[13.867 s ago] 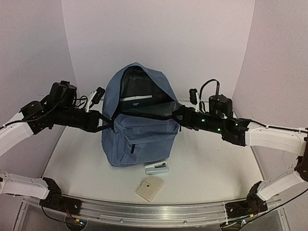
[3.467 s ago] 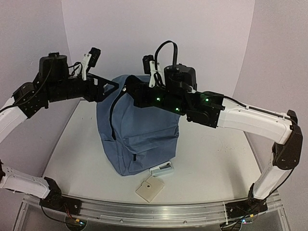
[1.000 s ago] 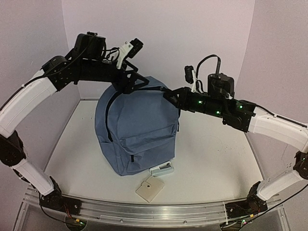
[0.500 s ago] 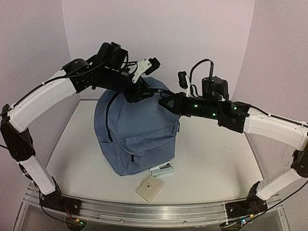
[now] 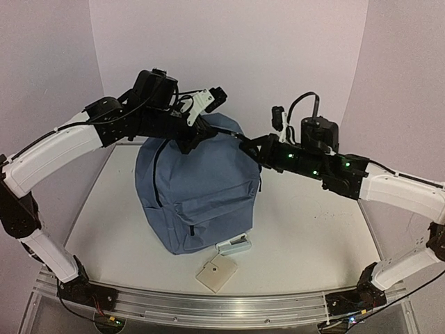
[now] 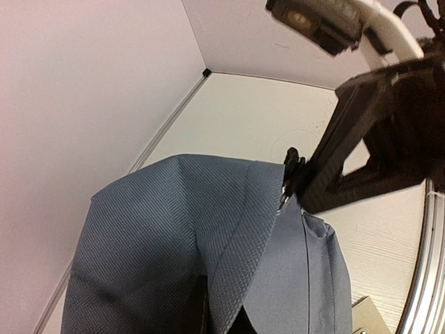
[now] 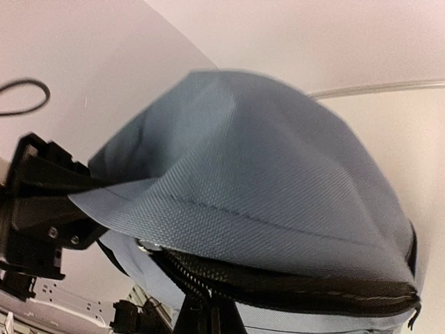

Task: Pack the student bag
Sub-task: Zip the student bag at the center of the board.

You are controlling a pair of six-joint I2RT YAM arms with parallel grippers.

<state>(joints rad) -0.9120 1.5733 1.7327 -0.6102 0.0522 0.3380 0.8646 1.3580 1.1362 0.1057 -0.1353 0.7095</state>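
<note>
The student bag point(image 5: 198, 198) stands upright mid-table, slate-blue, its front pocket facing me. My left gripper point(image 5: 189, 139) sits on the bag's top, shut on a fold of the blue flap point(image 6: 236, 236); its fingertips are buried in the fabric in the left wrist view. My right gripper point(image 5: 245, 144) meets the bag's top right and is shut on the black zipper edge point(image 7: 292, 292), its dark fingers point(image 7: 198, 320) pressed together beneath. Each wrist view shows the other gripper close by: the right one point(image 6: 316, 174) in the left view, the left one point(image 7: 42, 209) in the right view.
A small white case point(image 5: 228, 244) lies against the bag's front foot, with a beige square pad point(image 5: 216, 273) just in front of it. The metal rail point(image 5: 222, 306) runs along the near table edge. Pale walls close in behind and on both sides.
My left gripper came in over the bag's top from the left, dropped onto the flap and closed from open to shut. The right gripper closed at the zipper, shifting slightly.
</note>
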